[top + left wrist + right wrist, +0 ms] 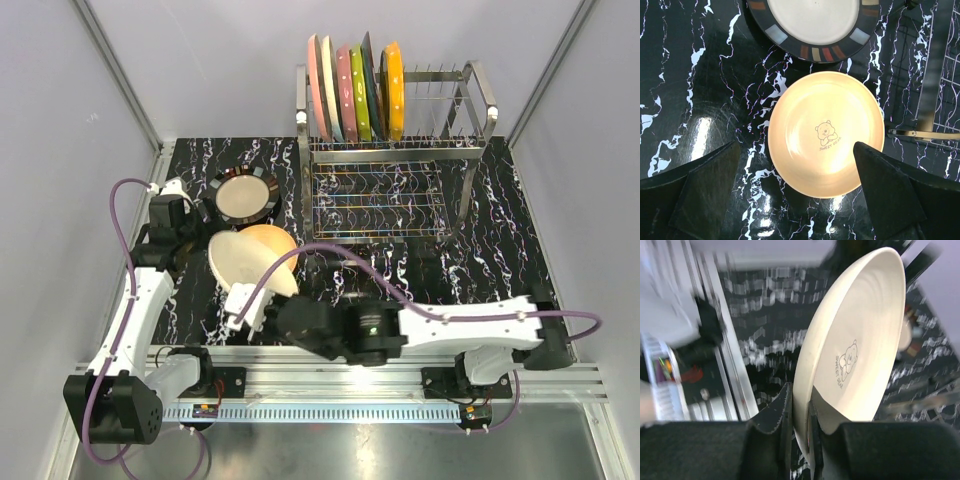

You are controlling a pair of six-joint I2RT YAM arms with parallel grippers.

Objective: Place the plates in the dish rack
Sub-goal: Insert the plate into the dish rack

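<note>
Several plates stand on edge in the upper tier of the metal dish rack at the back right. A black-rimmed plate and an orange plate with a bear print lie flat on the dark marbled mat. My right gripper is shut on the rim of a cream bear plate, holding it tilted on edge above the mat. My left gripper hovers wide open to the left of the orange plate, holding nothing.
The rack's lower wire tier lies just right of the flat plates. Free tines show right of the standing plates. The right arm stretches across the near edge. Grey walls close in on both sides.
</note>
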